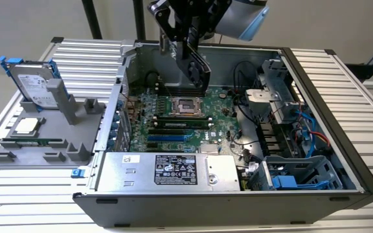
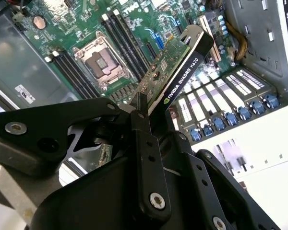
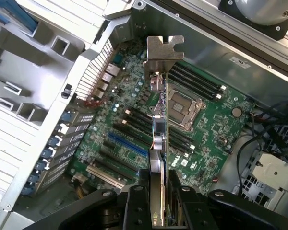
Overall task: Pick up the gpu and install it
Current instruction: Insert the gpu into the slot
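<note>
The gpu [image 1: 197, 69] hangs on edge above the motherboard [image 1: 173, 128] inside the open computer case [image 1: 316, 87], with my gripper [image 1: 188, 46] shut on its upper edge. In the second wrist view the gpu [image 2: 181, 67] shows its green board and black cooler face, sticking out from between my fingers [image 2: 143, 125]. In the first wrist view its silver end bracket [image 3: 164, 51] points away from my gripper [image 3: 159, 191] and hovers over the CPU socket [image 3: 182, 108] and the memory slots. The card is clear of the board and of the expansion slots [image 3: 127, 146].
A grey fixture [image 1: 18, 156] at the exterior view's left carries a silver hard drive with blue frame [image 1: 34, 83], a chip [image 1: 27, 125] and a memory stick [image 1: 32, 142]. The power supply [image 1: 167, 170], a drive cage [image 1: 296, 172] and cables [image 1: 310, 133] crowd the case.
</note>
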You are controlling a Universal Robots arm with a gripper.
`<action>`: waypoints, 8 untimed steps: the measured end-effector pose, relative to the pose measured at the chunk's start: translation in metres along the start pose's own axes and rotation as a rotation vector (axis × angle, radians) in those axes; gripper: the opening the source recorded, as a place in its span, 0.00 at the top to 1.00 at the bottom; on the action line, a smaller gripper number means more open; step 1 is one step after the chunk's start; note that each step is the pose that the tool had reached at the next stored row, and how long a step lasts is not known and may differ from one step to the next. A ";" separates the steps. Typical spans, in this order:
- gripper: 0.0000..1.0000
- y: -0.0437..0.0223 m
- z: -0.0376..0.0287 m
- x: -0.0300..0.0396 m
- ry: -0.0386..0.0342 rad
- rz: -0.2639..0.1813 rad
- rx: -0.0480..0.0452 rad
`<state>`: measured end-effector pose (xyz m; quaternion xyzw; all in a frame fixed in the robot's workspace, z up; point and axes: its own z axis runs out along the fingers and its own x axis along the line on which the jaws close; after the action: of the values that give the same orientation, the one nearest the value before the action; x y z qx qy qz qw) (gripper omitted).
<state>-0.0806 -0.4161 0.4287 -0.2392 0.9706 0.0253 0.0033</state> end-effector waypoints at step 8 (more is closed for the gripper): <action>1.00 0.0001 -0.0011 0.0000 0.0016 -0.032 -0.0005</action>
<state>-0.0806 -0.4161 0.4298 -0.2549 0.9666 0.0253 0.0029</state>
